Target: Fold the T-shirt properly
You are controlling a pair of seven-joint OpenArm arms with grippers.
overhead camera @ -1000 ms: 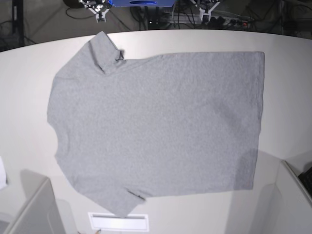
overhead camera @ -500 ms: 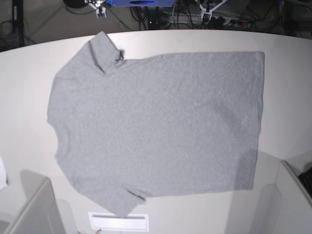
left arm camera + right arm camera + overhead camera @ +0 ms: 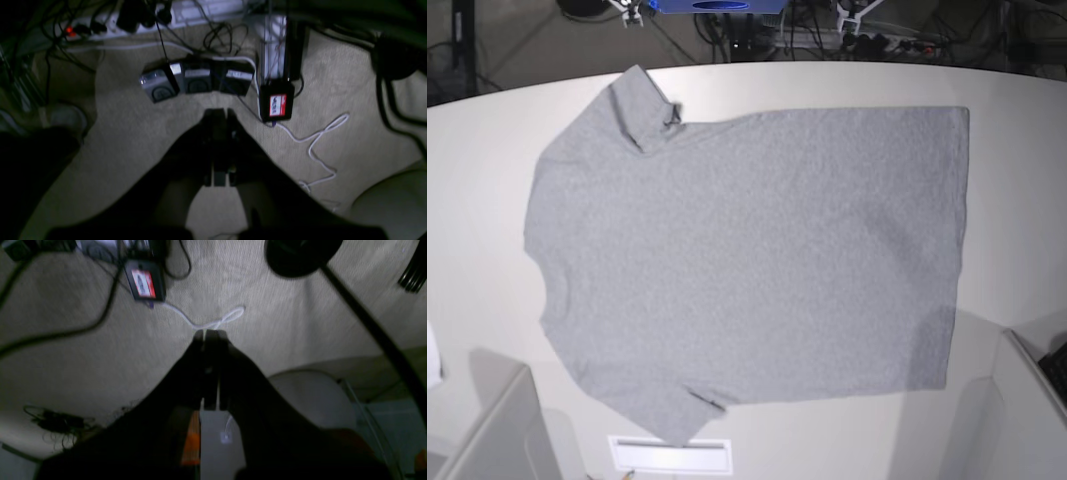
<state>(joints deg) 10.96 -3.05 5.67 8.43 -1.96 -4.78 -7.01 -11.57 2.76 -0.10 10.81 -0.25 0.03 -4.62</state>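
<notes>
The heather-grey T-shirt (image 3: pixel 747 260) lies spread flat on the white table (image 3: pixel 1017 200), plain side up, with its neck end toward the left and its hem toward the right. One sleeve points to the far edge, the other to the near edge. My left gripper (image 3: pixel 220 113) is shut and empty, hanging over the carpeted floor behind the table. My right gripper (image 3: pixel 204 334) is also shut with nothing in it, over the same floor. In the base view only the tips of both arms show at the top edge, away from the shirt.
A white label strip (image 3: pixel 670 455) sits at the table's near edge under the sleeve. Grey box walls stand at the near left (image 3: pixel 497 430) and near right (image 3: pixel 1027 400). Cables, power strips and a black adapter (image 3: pixel 276 101) lie on the floor.
Both arms have drawn further back toward the top of the base view, almost out of frame. The shirt has not moved.
</notes>
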